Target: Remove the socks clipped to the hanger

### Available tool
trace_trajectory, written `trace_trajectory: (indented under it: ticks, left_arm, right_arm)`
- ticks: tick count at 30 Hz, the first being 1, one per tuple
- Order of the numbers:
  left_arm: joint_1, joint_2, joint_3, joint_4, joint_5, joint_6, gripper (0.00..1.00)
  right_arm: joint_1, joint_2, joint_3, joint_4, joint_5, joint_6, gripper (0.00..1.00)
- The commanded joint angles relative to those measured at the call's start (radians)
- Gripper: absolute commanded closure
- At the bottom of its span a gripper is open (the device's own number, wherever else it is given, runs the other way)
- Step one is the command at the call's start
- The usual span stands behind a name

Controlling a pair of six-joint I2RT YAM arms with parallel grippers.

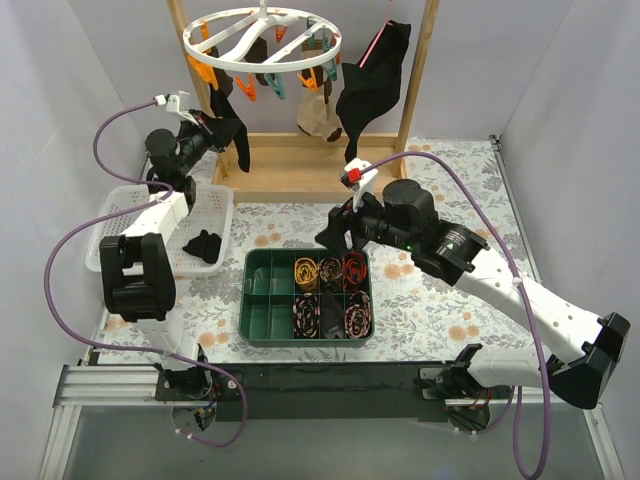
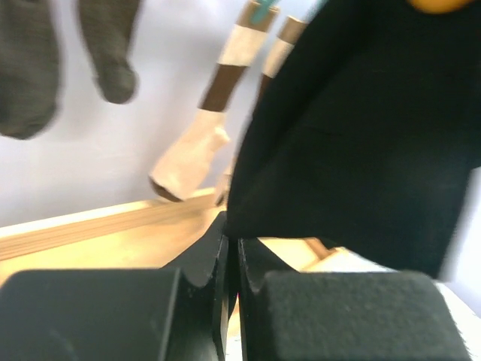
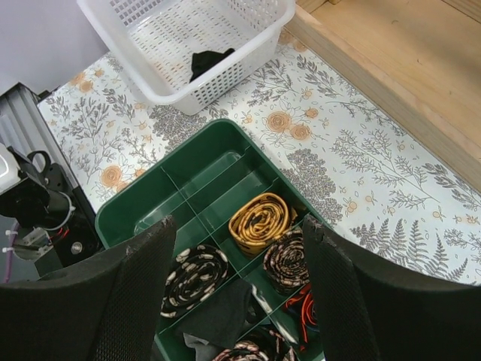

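Note:
The white ring hanger [image 1: 262, 38] with orange and teal pegs hangs from the wooden frame at the back. A black sock [image 1: 238, 140] hangs from its left side, and my left gripper [image 1: 213, 128] is shut on that sock's lower part. In the left wrist view the black sock [image 2: 361, 135] fills the right, its lower corner pinched between the closed fingertips of the left gripper [image 2: 231, 252]. A tan and brown sock [image 2: 199, 147] hangs beyond it, seen from the side. My right gripper [image 1: 335, 235] stands open over the green tray [image 3: 135, 203], holding nothing.
A large black garment with a pink strip [image 1: 375, 75] hangs at the right post. The white basket [image 1: 120, 210] at the left holds a black sock [image 1: 204, 245]. The green divided tray [image 1: 258, 300] holds rolled cloth bundles [image 3: 261, 219]. A wooden base [image 2: 90, 226] lies under the hanger.

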Motion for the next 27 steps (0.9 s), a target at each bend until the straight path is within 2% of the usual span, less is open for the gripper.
trace_trajectory:
  ticks: [1, 3, 15, 19, 27]
  left_arm:
    - [-0.033, -0.136, 0.01, -0.04, 0.048, -0.023, 1.0]
    - [-0.082, -0.17, -0.012, -0.066, 0.045, -0.032, 1.0]
    - [-0.163, -0.415, -0.135, -0.187, 0.007, -0.207, 1.0]
    - [-0.163, -0.443, -0.128, -0.268, 0.011, -0.248, 1.0]
    - [-0.182, -0.478, -0.155, -0.275, 0.028, -0.317, 1.0]
  right_arm:
    - [0.001, 0.023, 0.062, 0.062, 0.0, 0.01, 0.26]
    - [0.001, 0.035, 0.078, 0.071, 0.017, 0.007, 0.26]
    - [-0.011, 0.213, 0.281, 0.112, 0.057, -0.068, 0.27]
    - [-0.033, 0.282, 0.349, 0.166, 0.011, -0.094, 0.27]
    - [-0.071, 0.417, 0.466, 0.279, -0.092, -0.119, 0.24]
